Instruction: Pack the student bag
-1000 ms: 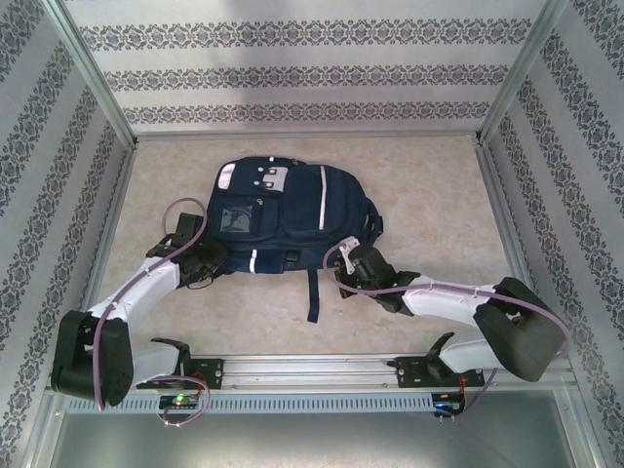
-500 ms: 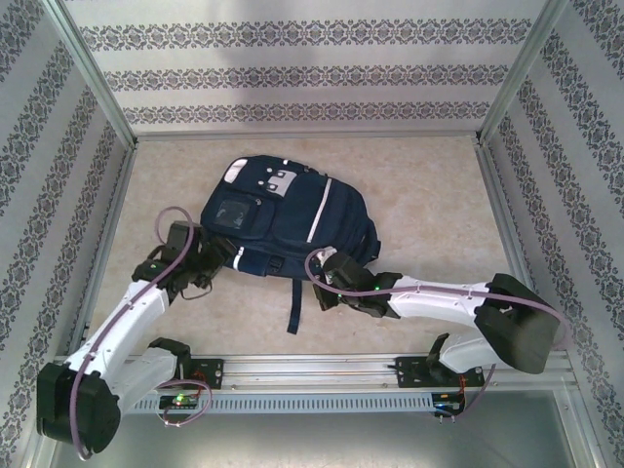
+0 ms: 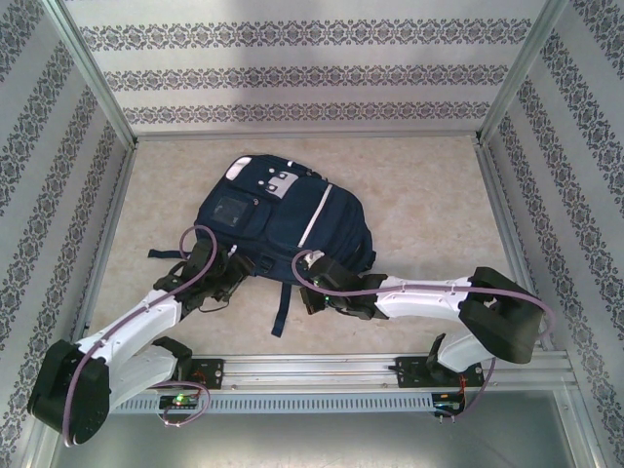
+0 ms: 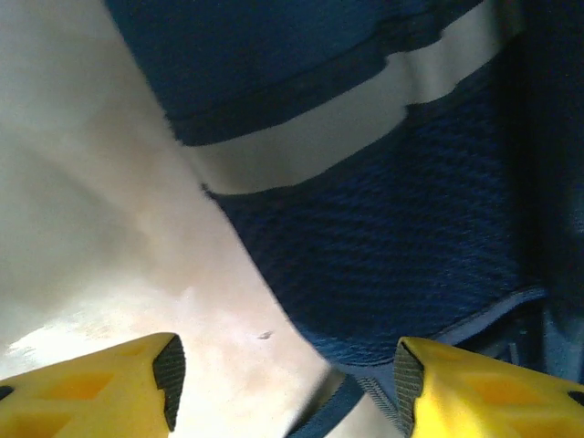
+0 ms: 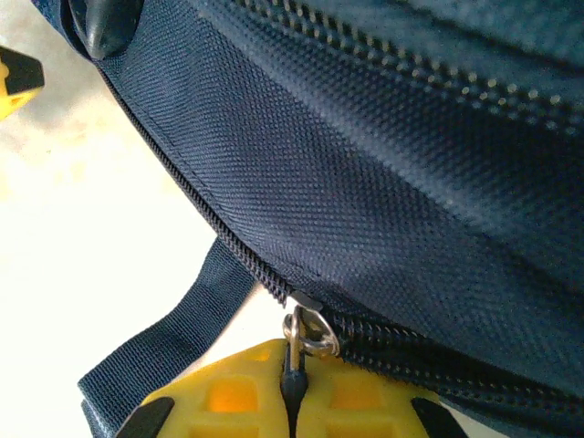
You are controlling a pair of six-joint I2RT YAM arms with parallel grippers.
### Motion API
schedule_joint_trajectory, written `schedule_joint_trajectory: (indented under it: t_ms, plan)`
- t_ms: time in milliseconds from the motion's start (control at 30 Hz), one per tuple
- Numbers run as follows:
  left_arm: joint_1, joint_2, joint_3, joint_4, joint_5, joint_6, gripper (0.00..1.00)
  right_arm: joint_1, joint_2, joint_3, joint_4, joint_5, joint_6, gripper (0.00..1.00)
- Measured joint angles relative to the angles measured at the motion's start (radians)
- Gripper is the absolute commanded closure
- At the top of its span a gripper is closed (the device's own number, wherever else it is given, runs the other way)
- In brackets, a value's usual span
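Navy woven student bag (image 3: 283,210) (ribbed zip); right end effector (image 5: 294,383) tight on metal zip pull (image 5: 310,330); left end effector (image 4: 285,370) wide.

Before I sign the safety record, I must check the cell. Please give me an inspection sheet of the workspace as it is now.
Surface: beige marbled table, no spill seen.
Job's things: navy student bag lies flat and turned at an angle; one strap trails toward the near edge.
Clutter: nothing seen.
Grippers: left gripper is open at the bag's near-left corner, holding nothing. Right gripper is shut on the zipper pull.
Cables: purple cables run along both arms, with a loop standing up near each wrist.
Surroundings: patterned walls on three sides, metal frame posts at the corners.
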Motion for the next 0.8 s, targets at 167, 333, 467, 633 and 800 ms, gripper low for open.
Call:
schedule_joint_trajectory:
  t_ms: [167, 333, 467, 633, 800]
  plan:
    - [0.0, -0.068, -0.07, 0.068, -0.012, -0.016, 0.38, 0.0, 0.0, 0.0, 0.009, 0.0, 0.014, 1.0]
    - [0.0, -0.044, -0.078, 0.131, -0.027, -0.016, 0.38, 0.0, 0.01, 0.0, 0.032, -0.004, 0.021, 1.0]
    - [0.0, 0.013, -0.078, 0.183, -0.034, -0.016, 0.46, 0.0, 0.029, 0.0, 0.051, -0.019, 0.023, 1.0]
    - [-0.001, 0.088, -0.059, 0.224, -0.04, -0.001, 0.63, 0.0, 0.035, 0.0, 0.056, -0.023, 0.023, 1.0]
    - [-0.005, 0.129, -0.015, 0.224, -0.065, 0.033, 0.81, 0.0, 0.037, 0.001, 0.039, -0.022, 0.021, 1.0]
